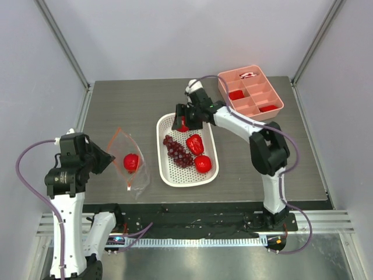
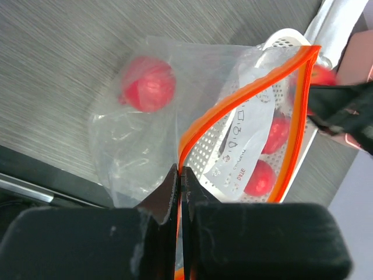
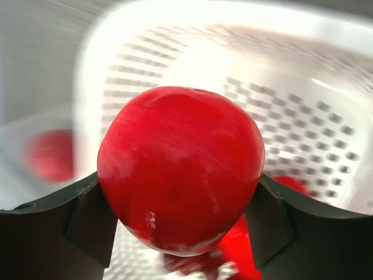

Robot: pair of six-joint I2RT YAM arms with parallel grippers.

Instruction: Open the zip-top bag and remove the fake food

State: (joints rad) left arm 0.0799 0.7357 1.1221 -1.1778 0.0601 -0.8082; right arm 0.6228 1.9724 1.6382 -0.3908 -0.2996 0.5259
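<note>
My L end effector (image 2: 179, 178) is clenched on the bag (image 2: 116, 157) at its orange strip; R end effector (image 1: 186, 118) grasps a red fruit (image 3: 180, 169) over the white basket (image 1: 165, 168).

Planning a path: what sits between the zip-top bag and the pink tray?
The white basket, holding grapes and red fruits, seen in the top view.
</note>
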